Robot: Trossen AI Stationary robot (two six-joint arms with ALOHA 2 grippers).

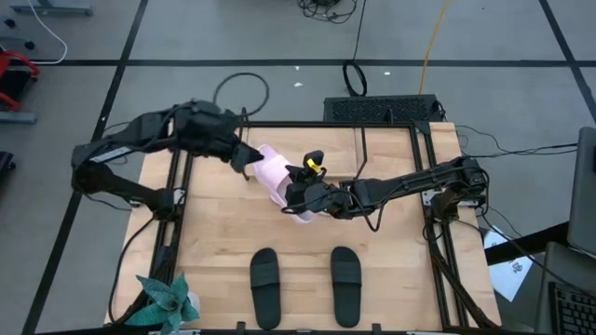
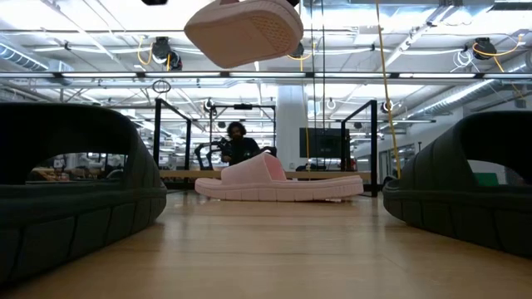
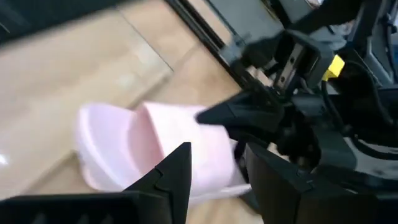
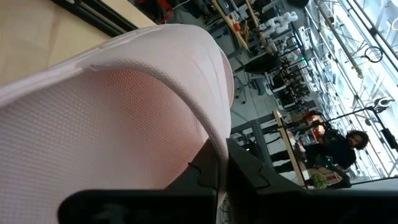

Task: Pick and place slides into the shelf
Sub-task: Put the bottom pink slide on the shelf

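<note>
My right gripper [image 1: 298, 193] is shut on a pale pink slide [image 1: 273, 172] held up above the table; the low view shows that slide [image 2: 245, 30] high at the top. My left gripper [image 3: 214, 171] is open and stands at the lifted slide's [image 3: 146, 146] far-left end. The second pink slide [image 2: 278, 184] lies sole-down on the table, mostly hidden under the right gripper in the high view. Two black slides [image 1: 265, 274] [image 1: 345, 273] lie sole-down near the near edge. A black grid-like rack [image 1: 382, 110] sits at the far edge. My right gripper pinches the pink slide's top strap at its edge [image 4: 217, 146] between the two fingers [image 4: 252, 177], coming level from the table's right. The slide is lifted clear and tilted, its sole [image 2: 249, 37] turned toward the near edge. My left gripper: I cannot tell whether its fingers [image 3: 177, 168] touch the slide.
Black table-frame rails [image 1: 438, 233] run along the left, right and far sides. A potted plant [image 1: 166, 302] stands at the near-left corner. Bare wood [image 1: 223, 223] lies between the pink and the black slides. A person [image 2: 238, 143] stands in the room beyond.
</note>
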